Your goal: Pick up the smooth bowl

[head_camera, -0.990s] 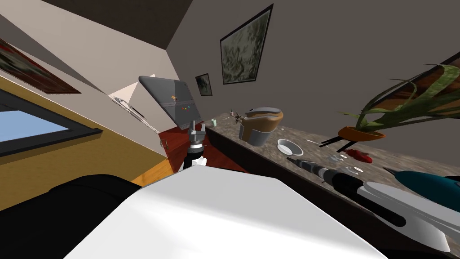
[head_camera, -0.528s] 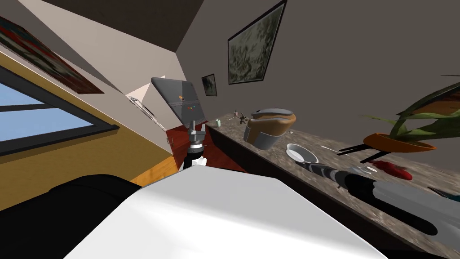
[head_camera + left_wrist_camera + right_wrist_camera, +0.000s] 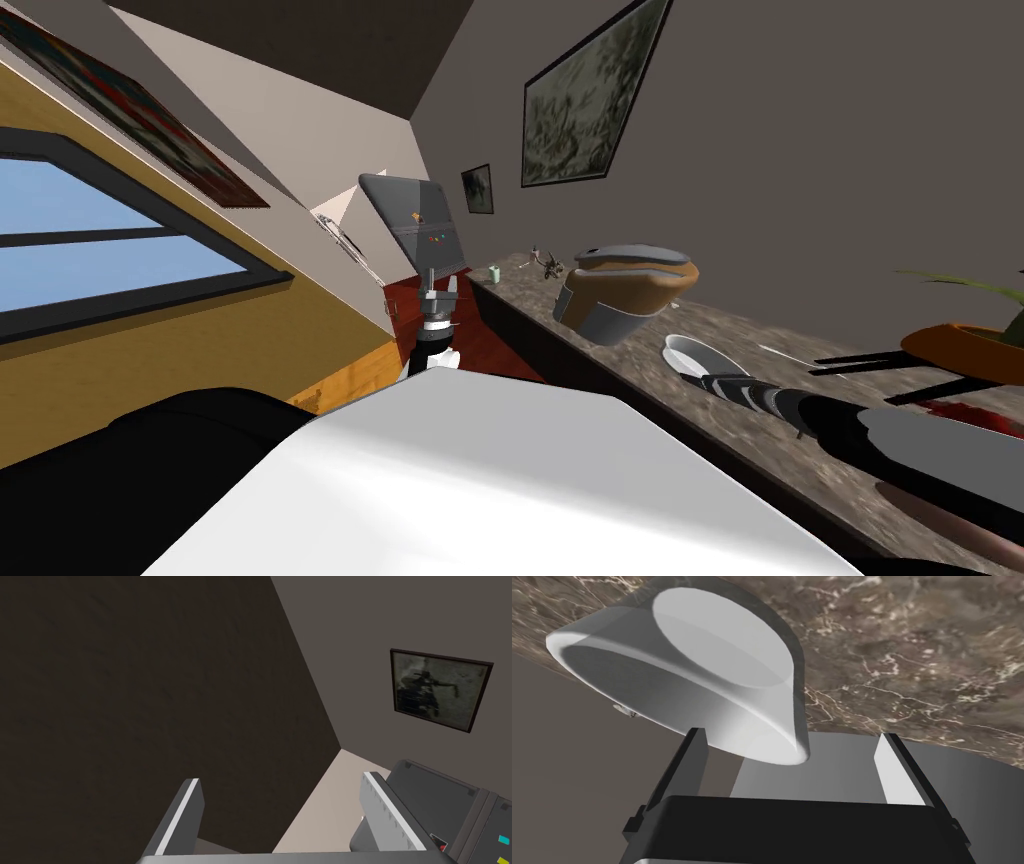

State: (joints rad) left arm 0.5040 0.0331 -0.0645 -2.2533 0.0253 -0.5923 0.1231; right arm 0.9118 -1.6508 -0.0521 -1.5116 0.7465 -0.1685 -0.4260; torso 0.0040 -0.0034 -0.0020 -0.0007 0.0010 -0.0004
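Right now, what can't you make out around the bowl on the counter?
Head view: my right forearm hides the near side of the white bowl.
Head view: the picture's edge cuts off the orange plant pot.
Head view: the bits at the marble counter's far end are too small to name.
Right wrist view: whether the open right gripper touches the bowl.

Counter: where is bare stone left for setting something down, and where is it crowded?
Bare stone on the counter runs along the front edge between the small green item and the brown-and-grey container, and behind the white bowl toward the wall. Crowded: around the bowl, where the open right gripper sits, and near the orange pot.
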